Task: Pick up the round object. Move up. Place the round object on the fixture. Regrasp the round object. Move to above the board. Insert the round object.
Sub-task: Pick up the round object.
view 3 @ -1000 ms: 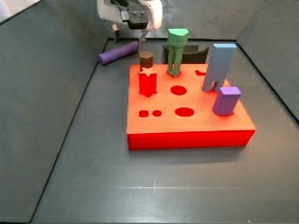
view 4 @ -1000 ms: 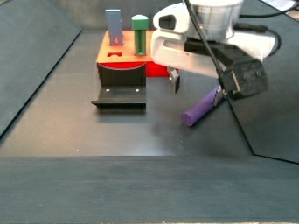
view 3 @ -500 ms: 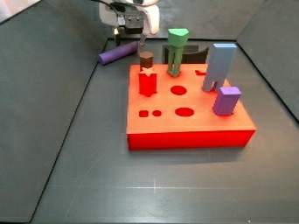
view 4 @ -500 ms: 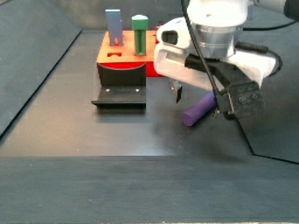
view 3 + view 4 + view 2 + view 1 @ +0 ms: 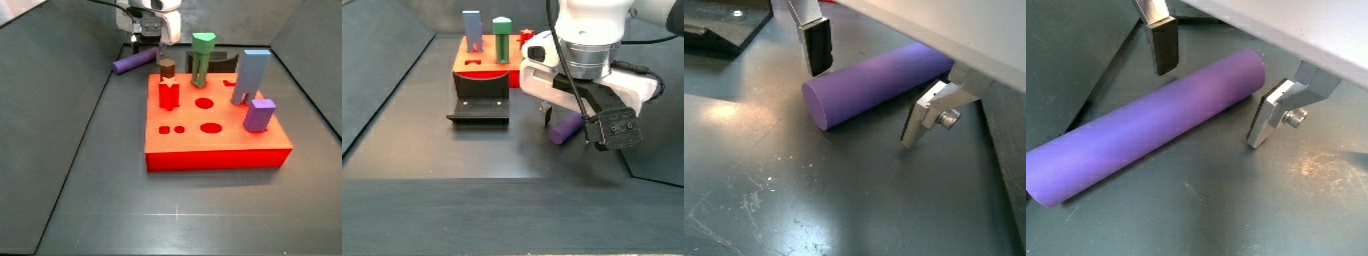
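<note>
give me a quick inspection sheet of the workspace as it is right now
surface: dark grey floor, scuffed in both wrist views.
round object: purple peg lying flat on the floor, apart from the board.
fixture: dark bracket on the floor beside the board, nothing on it.
board: red-orange slab with several holes free.
clutter: green peg, blue-grey block, lilac block, red peg and brown peg standing on the board.
gripper: gripper low over the peg, fingers open on either side, no contact visible.
cables: black cable on the arm.
surroundings: dark walls around the floor.
</note>
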